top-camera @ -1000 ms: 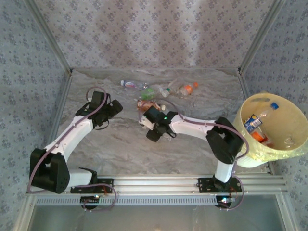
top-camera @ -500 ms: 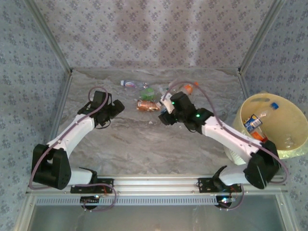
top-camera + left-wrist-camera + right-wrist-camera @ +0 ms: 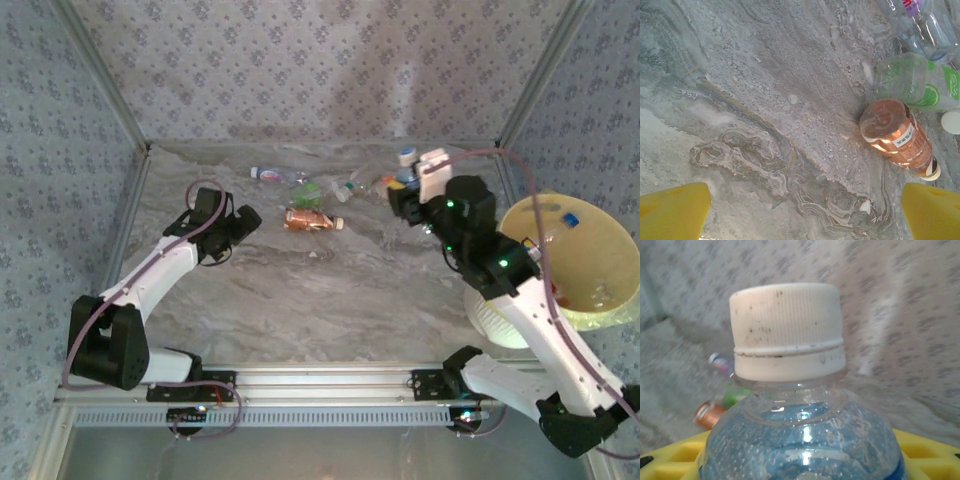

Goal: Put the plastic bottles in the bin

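Note:
My right gripper (image 3: 404, 188) is lifted above the table's far right, left of the bin (image 3: 600, 250), and is shut on a clear plastic bottle (image 3: 800, 440) with a white cap (image 3: 787, 337) and a blue label; its yellow fingers (image 3: 922, 450) flank the bottle's shoulder. On the table lie an orange bottle (image 3: 308, 220) (image 3: 896, 137), a green-labelled bottle (image 3: 307, 193) (image 3: 917, 82), a purple-labelled one (image 3: 268, 174) and a clear one (image 3: 355, 187). Low over the table, left of the orange bottle, my left gripper (image 3: 246, 218) (image 3: 805, 215) stands open and holds nothing.
The pale-yellow bin stands off the table's right edge and holds a bottle with a blue cap (image 3: 570, 218). Patterned walls with metal posts close the back and sides. A rail (image 3: 330, 385) with both arm bases runs along the near edge.
My right arm has swung up from the table's middle to the right, toward the bin, carrying the white-capped bottle. The left arm has stayed put.

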